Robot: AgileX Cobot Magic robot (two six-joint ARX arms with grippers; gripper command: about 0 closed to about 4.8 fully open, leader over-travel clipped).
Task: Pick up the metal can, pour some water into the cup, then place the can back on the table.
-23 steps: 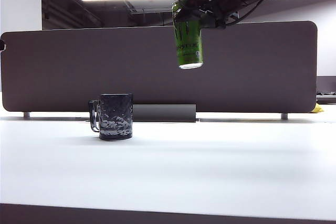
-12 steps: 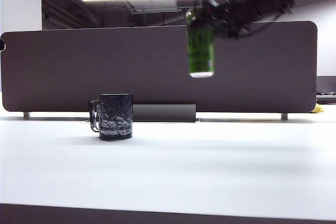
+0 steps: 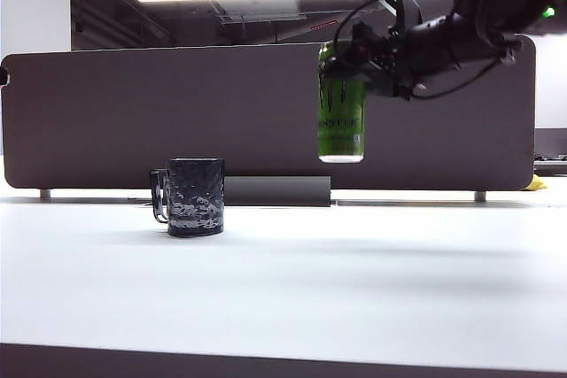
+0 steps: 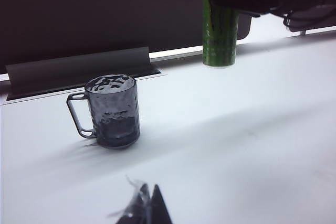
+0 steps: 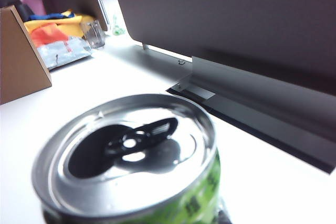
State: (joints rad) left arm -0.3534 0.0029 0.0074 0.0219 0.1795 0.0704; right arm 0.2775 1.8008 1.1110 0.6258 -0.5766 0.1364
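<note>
The green metal can [image 3: 341,104] hangs upright in the air, well above the white table [image 3: 354,281] and to the right of the cup [image 3: 195,196]. My right gripper [image 3: 354,52] is shut on the can's upper part, reaching in from the right. The right wrist view shows the can's silver top [image 5: 128,150] with its tab opening, and the fingers are hidden behind it. The dark dimpled cup [image 4: 112,111] stands on the table with its handle away from the can [image 4: 220,24]; its lower half looks darker, as with water. No stream shows. My left gripper [image 4: 147,207] is shut, low over the table near the cup.
A dark brown divider panel [image 3: 177,112] runs along the back with a grey foot [image 3: 275,190]. A yellow object [image 3: 535,185] lies at the far right. A cardboard box [image 5: 21,56], coloured packets [image 5: 58,40] and a small glass [image 5: 94,34] sit beyond the can.
The right arm has carried the can to the right, away from the cup, and lower, keeping it upright. The cup and the left gripper have not moved.
</note>
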